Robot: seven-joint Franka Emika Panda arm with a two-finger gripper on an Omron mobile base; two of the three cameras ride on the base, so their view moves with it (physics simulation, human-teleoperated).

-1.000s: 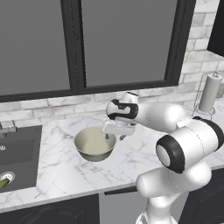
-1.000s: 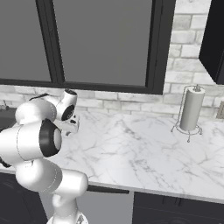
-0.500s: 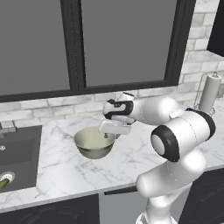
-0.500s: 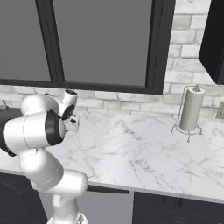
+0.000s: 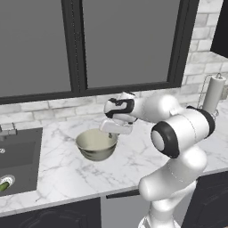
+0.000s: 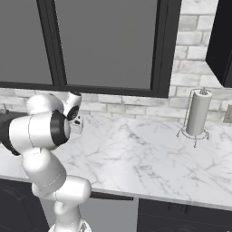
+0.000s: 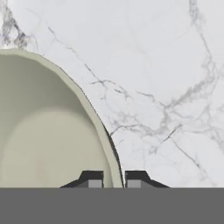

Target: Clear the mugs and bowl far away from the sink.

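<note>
The bowl, pale beige with a greenish-cream inside, stands on the marble counter just right of the sink. My gripper points down at the bowl's right rim. In the hand view the bowl fills the left side, and my gripper is shut on its thin rim, one fingertip inside the bowl and the other outside. In the right base view my gripper hangs behind my own arm, which hides the bowl. The mugs are out of view.
A paper towel roll on a wire stand stands at the back right by the brick wall. A steel faucet rises behind the sink, and something green lies in the basin. Marble counter stretches right of the bowl.
The jaws have closed from wide open onto the bowl's right rim. The arm's elbow has swung a little; the bowl has shifted slightly.
</note>
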